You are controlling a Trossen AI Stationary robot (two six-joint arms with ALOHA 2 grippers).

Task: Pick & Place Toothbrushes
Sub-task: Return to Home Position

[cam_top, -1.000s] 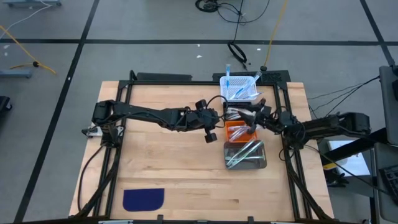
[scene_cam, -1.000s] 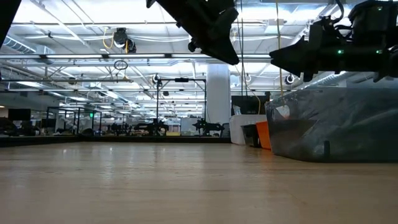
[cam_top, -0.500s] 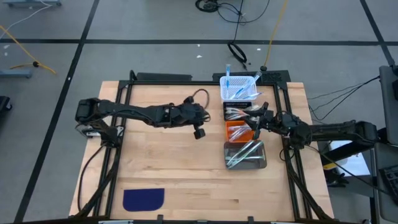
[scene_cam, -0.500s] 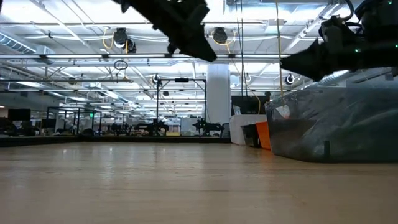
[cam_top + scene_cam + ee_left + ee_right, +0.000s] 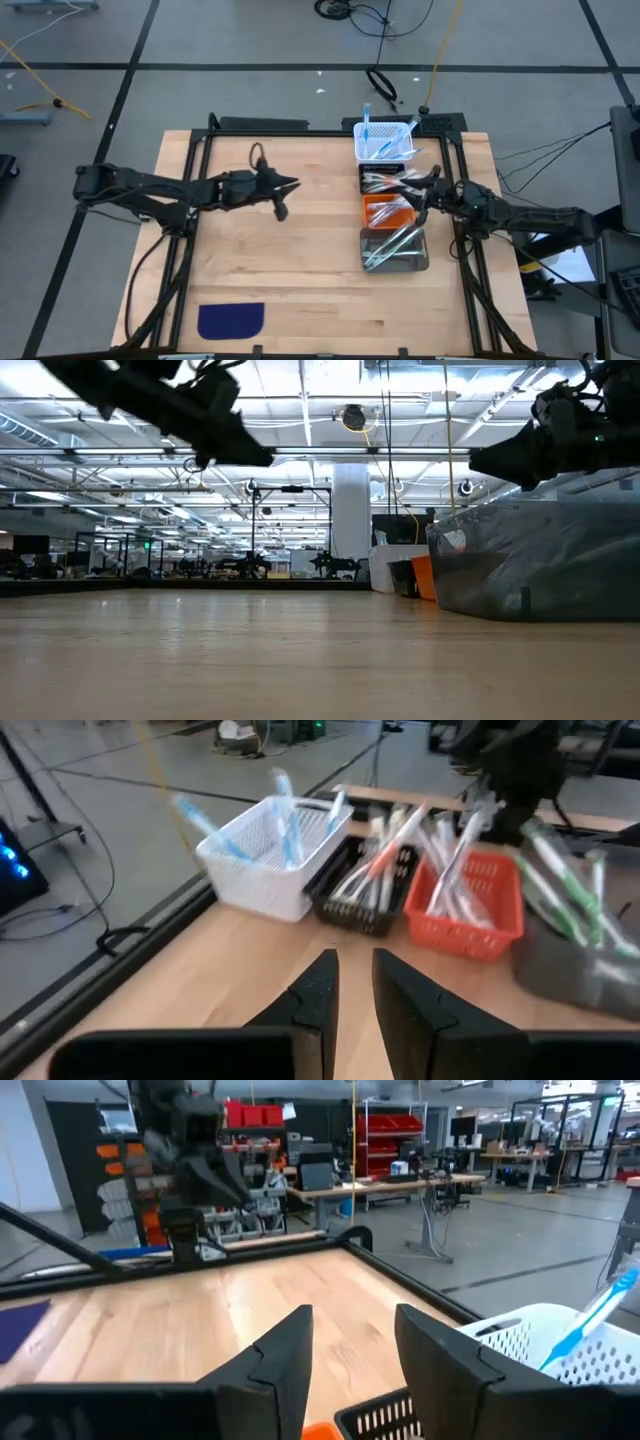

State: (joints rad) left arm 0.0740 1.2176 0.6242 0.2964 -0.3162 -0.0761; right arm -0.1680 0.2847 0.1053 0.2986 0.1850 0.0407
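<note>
Toothbrushes lie sorted in four bins in a row at the table's right. Blue ones stand in the white basket (image 5: 385, 142). White and red ones fill the black bin (image 5: 382, 181). White ones lie in the orange bin (image 5: 470, 910), and green ones in the grey bin (image 5: 395, 250). My left gripper (image 5: 290, 186) hovers over bare wood left of the bins, pointing at them. It is narrowly open (image 5: 355, 970) with nothing between its fingers. My right gripper (image 5: 418, 192) hangs over the right side of the black and orange bins, open (image 5: 352, 1330) and holding nothing.
A dark blue cloth patch (image 5: 230, 320) lies flat near the front left corner. A black frame (image 5: 300, 128) runs along the table's edges. Bare wood (image 5: 290, 260) spreads between the left arm and the bins.
My left gripper has drawn back quickly from beside the bins toward the table's left edge, keeping about the same height. My right gripper has pulled back a little toward the right edge and tipped up from the orange bin. The toothbrushes have stayed where they were.
</note>
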